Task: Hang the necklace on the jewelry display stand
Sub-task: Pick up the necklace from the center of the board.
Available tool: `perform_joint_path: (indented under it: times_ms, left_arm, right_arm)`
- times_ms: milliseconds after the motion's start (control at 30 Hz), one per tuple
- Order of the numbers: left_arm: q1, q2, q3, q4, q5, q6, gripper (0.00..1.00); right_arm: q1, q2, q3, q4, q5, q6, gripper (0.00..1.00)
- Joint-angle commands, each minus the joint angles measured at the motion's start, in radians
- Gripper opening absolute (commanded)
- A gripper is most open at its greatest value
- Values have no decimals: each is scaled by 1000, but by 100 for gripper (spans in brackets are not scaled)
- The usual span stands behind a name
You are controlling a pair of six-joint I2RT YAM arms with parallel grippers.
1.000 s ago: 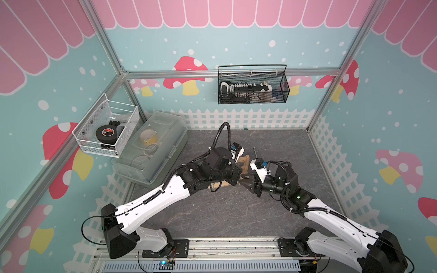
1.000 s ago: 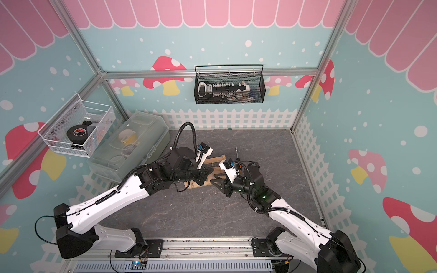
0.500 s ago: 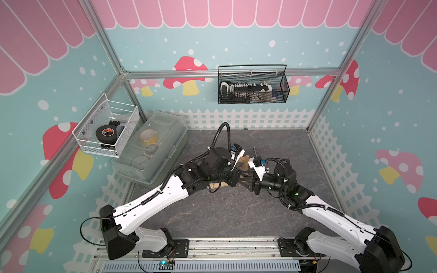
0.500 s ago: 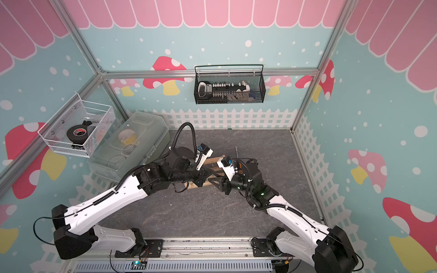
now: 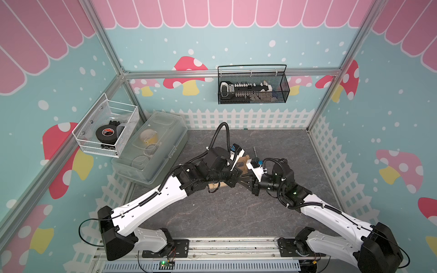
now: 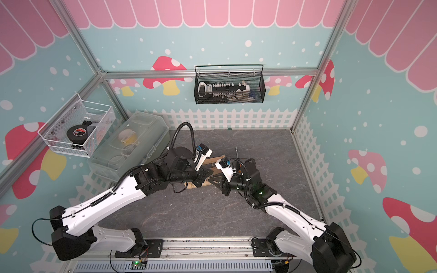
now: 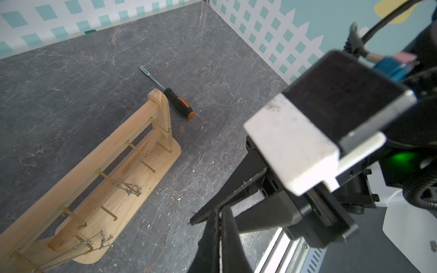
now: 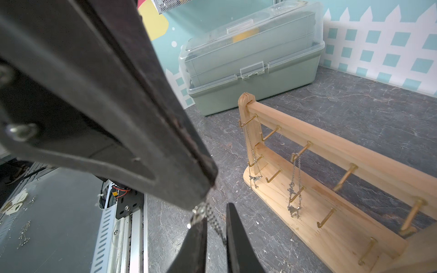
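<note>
jewelry display stand mid-table, screwdriver just behind it, lidded box left rear, necklace at left end effector's tip

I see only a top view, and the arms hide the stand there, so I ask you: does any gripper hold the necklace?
Observer: Yes. In the right wrist view, the shut left gripper pinches the necklace.
Operator: And the other arm?
Observer: The right gripper has its jaws narrowly apart, with the necklace passing between them.
Operator: Is there room to hang it?
Observer: Two hung chains occupy one end of the jewelry display stand; several pegs are bare.
</note>
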Motion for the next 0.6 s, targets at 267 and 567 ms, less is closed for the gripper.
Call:
perform_joint_path:
  times_ms: [267,567]
  left_arm:
    - [5,-20,16,-10,-21,21,0]
    - [13,-20,8,-7,-32,21,0]
  right_arm:
    - [6,-13,18,11,-7,-13,8]
    - [7,-20,17,10,-26,-3,0]
